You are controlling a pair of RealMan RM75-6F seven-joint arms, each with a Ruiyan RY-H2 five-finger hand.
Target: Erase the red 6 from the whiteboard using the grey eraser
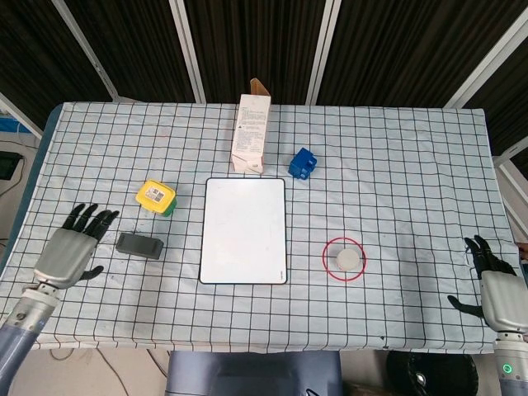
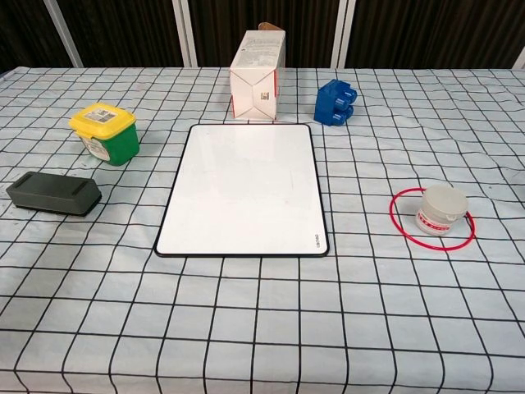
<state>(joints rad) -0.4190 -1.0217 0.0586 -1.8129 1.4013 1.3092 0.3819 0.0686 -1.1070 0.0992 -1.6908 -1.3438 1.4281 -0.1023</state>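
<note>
A: Status on the board?
B: Whiteboard [image 1: 243, 230] reads blank in both views, no red 6 visible, so I'd judge the wipe done.
A: Eraser?
B: Grey eraser [image 1: 138, 244] lies flat on the tabletop [image 1: 396, 165], left of the board, just below the yellow-lidded green tub [image 1: 157, 198]. Nothing touching it.
A: Hands?
B: Left hand [image 1: 70, 250] sits near the eraser w/ a gap between, fingers spread, holding nothing. Right hand [image 1: 493, 285] is at the far right edge, well apart from everything, fingers apart, empty too.
A: Anything left?
B: Prob nothing on the board; maybe just parking the arms. Carton [image 1: 252, 134], blue block [image 1: 303, 162], white jar in its red ring [image 1: 346, 259] look uninvolved.
</note>
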